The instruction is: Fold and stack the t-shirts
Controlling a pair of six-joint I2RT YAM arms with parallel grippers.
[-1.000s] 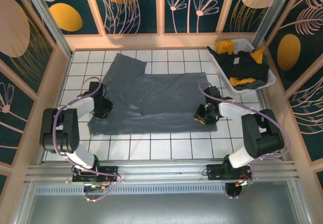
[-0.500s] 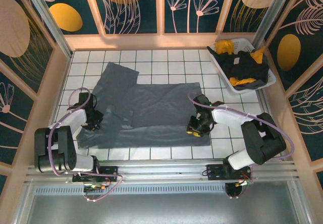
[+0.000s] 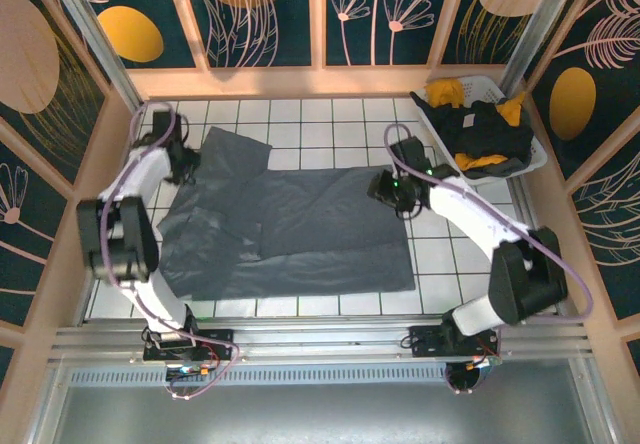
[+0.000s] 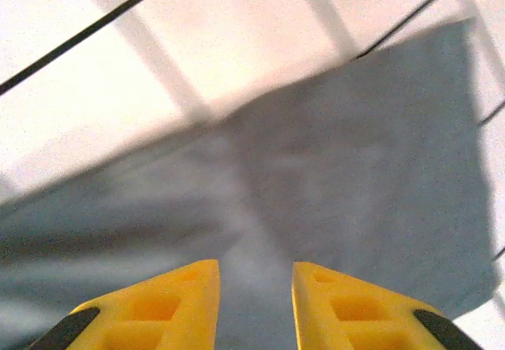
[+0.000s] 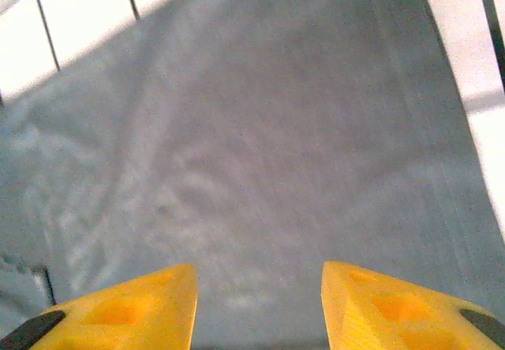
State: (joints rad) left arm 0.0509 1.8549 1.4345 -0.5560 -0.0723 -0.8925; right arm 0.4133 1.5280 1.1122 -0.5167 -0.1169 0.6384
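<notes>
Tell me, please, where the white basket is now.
In the top view, the white basket sits in the far right corner of the tiled table, beyond the grey t-shirt's right edge.

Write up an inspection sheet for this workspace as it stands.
Surface: white tiled table, grey shirt covering its middle.
Job's things: grey shirt spread out, creased; black shirt and yellow shirt heaped in the basket, far right corner.
Clutter: nothing seen.
Grippers: left gripper over the grey shirt's far left sleeve, right gripper over its far right edge; both jaws apart, empty.
Cables: purple cables looped along both arms.
Surroundings: leaf-patterned wall panels, metal rail at the near edge.
</notes>
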